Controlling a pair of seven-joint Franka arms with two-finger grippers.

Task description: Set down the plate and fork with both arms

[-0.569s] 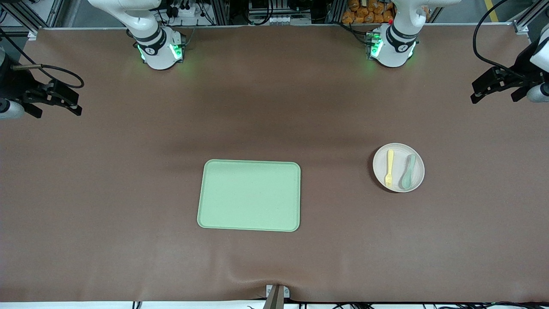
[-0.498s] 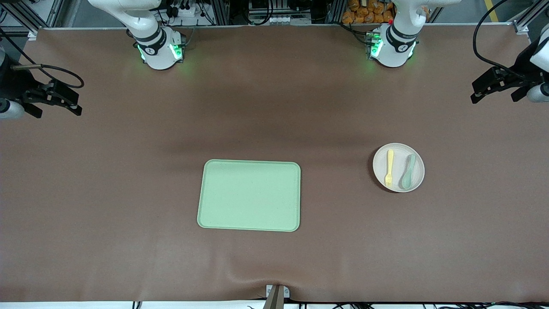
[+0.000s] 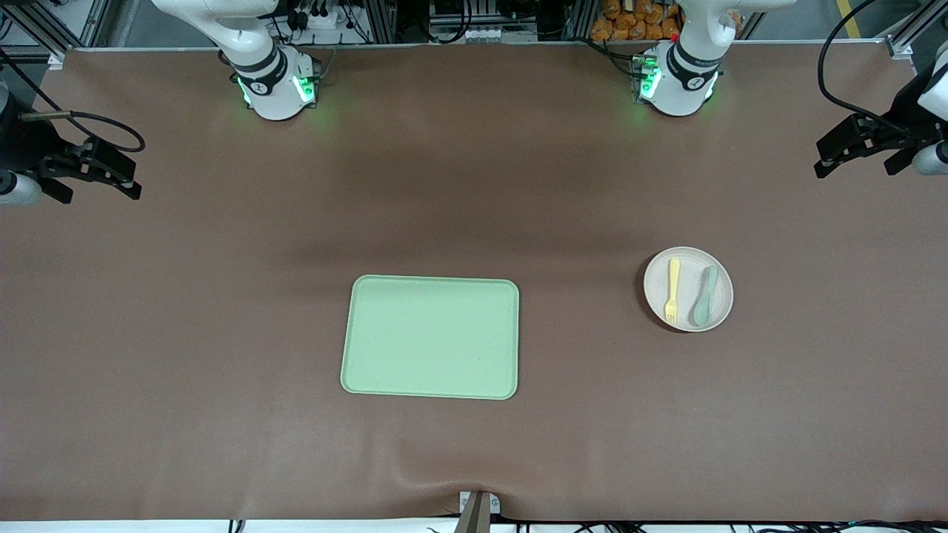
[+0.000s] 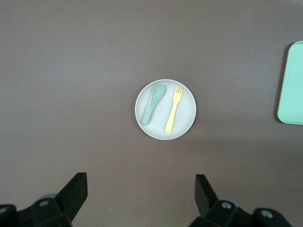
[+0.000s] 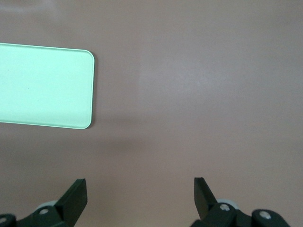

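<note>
The small off-white plate lies on the brown table toward the left arm's end, with the pale yellow fork and a grey-green spoon side by side on it. The left wrist view looks down on the plate, the fork and the spoon. My left gripper hangs open and empty over the table's edge at its arm's end; in its wrist view the left gripper holds nothing. My right gripper hangs open and empty at the right arm's end, wide apart in its own view.
A rectangular light green tray lies mid-table, nearer the front camera than the arm bases; its corner shows in the right wrist view and its edge in the left wrist view. Brown mat covers the table around it.
The left gripper has drifted very slightly; the plate, fork, spoon, tray and right gripper have not moved.
</note>
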